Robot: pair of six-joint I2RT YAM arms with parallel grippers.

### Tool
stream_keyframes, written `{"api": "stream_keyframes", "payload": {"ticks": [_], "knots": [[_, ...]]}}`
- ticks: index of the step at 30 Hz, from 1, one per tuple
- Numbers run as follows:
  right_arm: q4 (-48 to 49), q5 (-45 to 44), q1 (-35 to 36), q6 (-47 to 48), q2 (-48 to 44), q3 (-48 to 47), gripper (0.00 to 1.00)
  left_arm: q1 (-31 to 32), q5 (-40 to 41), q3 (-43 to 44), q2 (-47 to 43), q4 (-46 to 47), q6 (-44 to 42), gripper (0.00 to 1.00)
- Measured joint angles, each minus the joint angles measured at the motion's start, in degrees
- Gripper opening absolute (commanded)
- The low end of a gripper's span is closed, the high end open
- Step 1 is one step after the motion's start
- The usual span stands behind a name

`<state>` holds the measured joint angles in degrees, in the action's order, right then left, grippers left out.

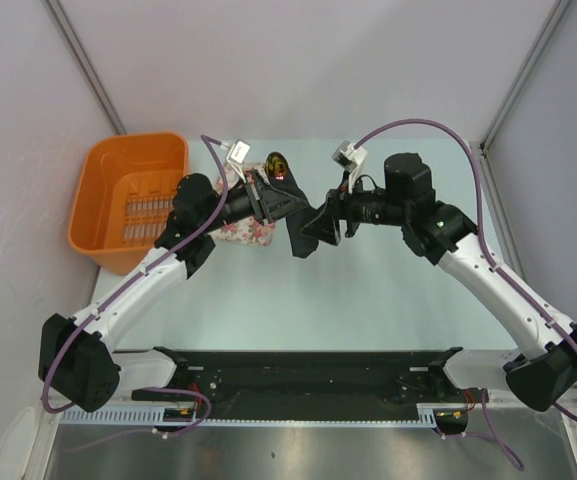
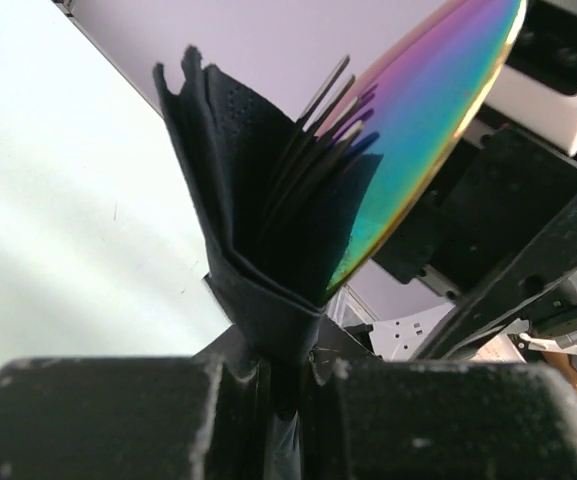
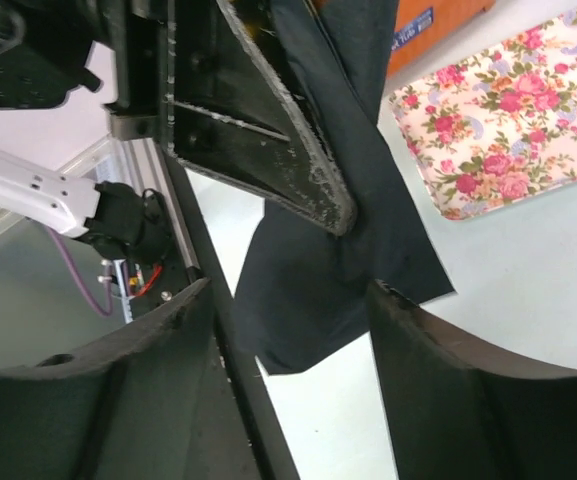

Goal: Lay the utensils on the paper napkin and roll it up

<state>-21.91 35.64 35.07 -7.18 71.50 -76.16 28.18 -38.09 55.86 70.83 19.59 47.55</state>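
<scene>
A fixed camera above and behind the arm bases looks down across the whole table (image 1: 368, 300) toward its far end. Both wrist cameras sit very close to the paper napkin (image 2: 230, 185), shared by all three views; the right one also catches the floral cloth (image 3: 508, 120).

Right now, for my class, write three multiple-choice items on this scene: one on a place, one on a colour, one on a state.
1. Where on the table is the orange basket? A. rear left B. rear right C. near edge, centre
2. What colour is the paper napkin? A. white B. black C. pink
3. The left fingers are: A. wide open, empty B. shut on the napkin C. resting on the table

Answers: 1 A, it sits at the top view's upper left. 2 B, the folded sheet is black. 3 B, the left wrist view shows them pinching its lower end.
</scene>
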Motion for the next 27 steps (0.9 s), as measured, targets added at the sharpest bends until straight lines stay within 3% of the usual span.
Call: {"api": "stream_keyframes", "payload": {"ticks": [2, 11, 15, 20, 27], "knots": [[0.0, -1.1, 0.6, 0.4, 0.6, 0.2, 0.75, 0.0, 0.0, 0.0, 0.0, 0.2, 0.1, 0.00], [0.9, -4.3, 2.3, 1.5, 1.0, 0.4, 0.73, 0.0, -0.4, 0.0, 0.0, 2.6, 1.0, 0.00], [1.9, -3.7, 2.2, 1.6, 1.2, 0.7, 0.56, 0.0, -1.2, 0.0, 0.0, 3.5, 1.7, 0.00], [4.6, -0.1, 2.2, 0.0, 2.0, 1.7, 0.48, 0.0, -2.8, 0.0, 0.0, 6.5, 3.5, 0.00], [8.0, 5.9, 0.7, -4.0, 2.3, 2.3, 0.25, 0.0, -4.7, -1.5, 0.0, 12.3, 6.6, 0.00]]}}
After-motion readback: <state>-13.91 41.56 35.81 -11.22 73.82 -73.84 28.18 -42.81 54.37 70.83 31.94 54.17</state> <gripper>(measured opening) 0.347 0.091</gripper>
